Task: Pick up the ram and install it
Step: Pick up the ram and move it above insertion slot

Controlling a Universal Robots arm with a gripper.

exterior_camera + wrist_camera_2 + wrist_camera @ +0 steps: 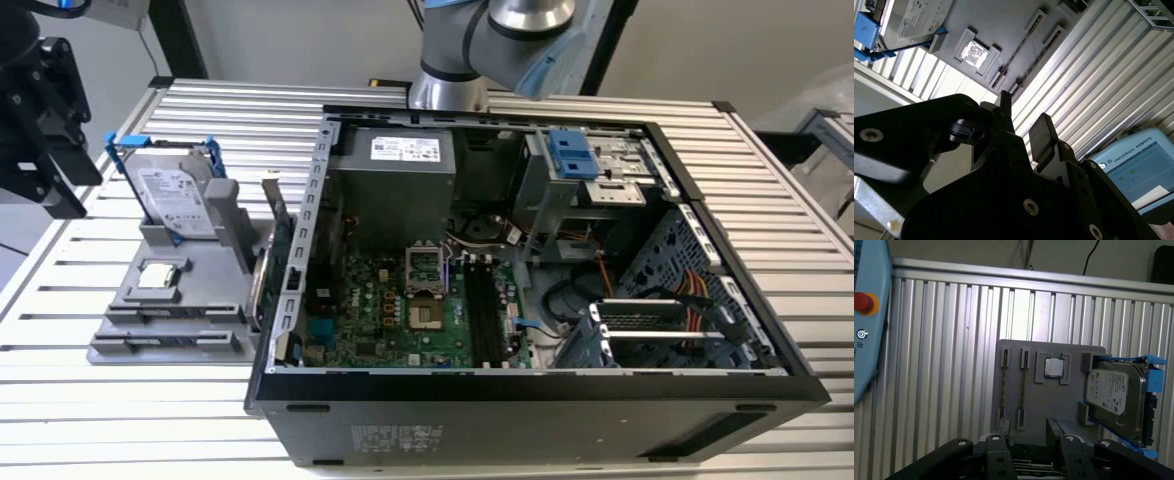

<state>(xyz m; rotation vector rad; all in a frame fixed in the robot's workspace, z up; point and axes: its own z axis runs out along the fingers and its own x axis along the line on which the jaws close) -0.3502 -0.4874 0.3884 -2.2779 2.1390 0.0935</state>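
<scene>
Two thin dark ram sticks (1003, 390) stand on edge, side by side, in the slots of a grey holder plate (1054, 405). In the second wrist view the same sticks (1021, 47) lie beyond the fingertips. My gripper (1029, 442) hangs above the near end of the plate, open, with nothing between its black fingers (1041, 132). At the exterior view's left edge the gripper (54, 185) is well above the table, beside the holder (160, 300). The motherboard's black memory slots (483, 315) sit inside the open computer case (534, 390).
A silver hard drive in a blue frame (1114, 400) and a processor chip (1054, 367) share the holder plate. A wider card with a metal bracket (274, 230) stands between holder and case. A teach pendant (1139, 170) lies on the ribbed metal table (944, 365).
</scene>
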